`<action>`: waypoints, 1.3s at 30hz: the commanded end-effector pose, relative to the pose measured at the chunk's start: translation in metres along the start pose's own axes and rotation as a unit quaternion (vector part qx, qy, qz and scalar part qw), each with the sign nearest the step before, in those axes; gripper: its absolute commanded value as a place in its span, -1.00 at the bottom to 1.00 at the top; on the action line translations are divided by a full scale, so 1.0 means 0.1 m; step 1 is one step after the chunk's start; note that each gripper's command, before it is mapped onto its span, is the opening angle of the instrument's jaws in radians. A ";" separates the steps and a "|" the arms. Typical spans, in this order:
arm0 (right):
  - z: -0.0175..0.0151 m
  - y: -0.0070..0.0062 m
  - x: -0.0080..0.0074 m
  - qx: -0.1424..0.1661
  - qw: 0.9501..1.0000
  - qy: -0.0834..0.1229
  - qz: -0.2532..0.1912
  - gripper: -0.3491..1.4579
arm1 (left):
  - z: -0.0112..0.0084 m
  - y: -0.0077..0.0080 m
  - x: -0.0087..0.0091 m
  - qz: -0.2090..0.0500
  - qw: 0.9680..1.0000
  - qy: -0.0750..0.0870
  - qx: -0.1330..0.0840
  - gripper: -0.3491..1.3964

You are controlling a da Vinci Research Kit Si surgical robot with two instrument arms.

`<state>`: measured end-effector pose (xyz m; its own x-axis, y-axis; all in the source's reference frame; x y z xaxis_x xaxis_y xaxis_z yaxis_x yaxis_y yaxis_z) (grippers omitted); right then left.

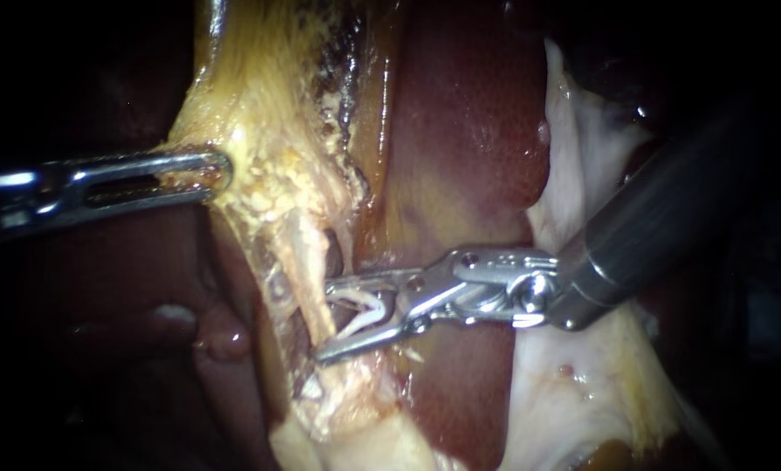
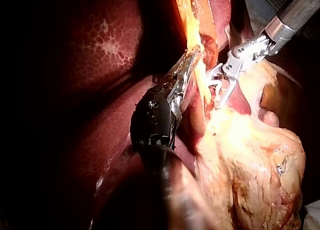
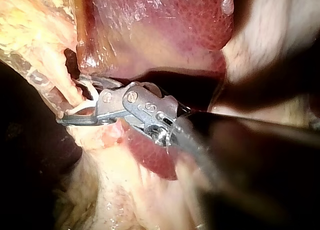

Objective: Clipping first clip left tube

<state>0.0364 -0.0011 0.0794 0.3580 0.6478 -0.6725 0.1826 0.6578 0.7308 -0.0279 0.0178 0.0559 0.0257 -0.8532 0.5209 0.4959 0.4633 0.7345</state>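
While yellow fatty tissue [image 1: 259, 179] is gripped by closed slotted jaws of left instrument [image 1: 220, 170], pale slender tube [image 1: 304, 253] is seen just at jaw tips of right instrument [image 1: 327, 321], nearer of two. Its jaws are held wide apart, white V-shaped clip [image 1: 366, 310] loaded between them. Tube's long axis runs up-down in endoscope view, crosswise to jaws, which point leftward; tube appears straddled.

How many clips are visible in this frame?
1. A white clip sits between the jaws of the right instrument, at the pale tube. No clip shows on any tube yet; tissue or the left instrument, gripping yellow tissue, may hide others.
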 end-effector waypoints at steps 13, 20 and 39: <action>0.011 -0.028 -0.003 0.103 0.994 0.013 -0.021 -0.02 | 0.000 0.000 0.000 0.000 1.000 0.000 0.000 -1.00; 0.022 -0.026 -0.009 0.112 0.993 0.011 -0.023 -0.10 | 0.001 -0.001 0.001 0.000 1.000 0.000 -0.001 -1.00; 0.012 -0.011 -0.013 0.057 0.998 0.011 -0.012 -1.00 | 0.002 0.000 0.002 0.000 1.000 0.000 -0.001 -1.00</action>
<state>0.0368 -0.0031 0.0796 0.3335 0.6417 -0.6907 0.2945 0.6250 0.7229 -0.0281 0.0177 0.0560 0.0253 -0.8527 0.5218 0.4972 0.4636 0.7334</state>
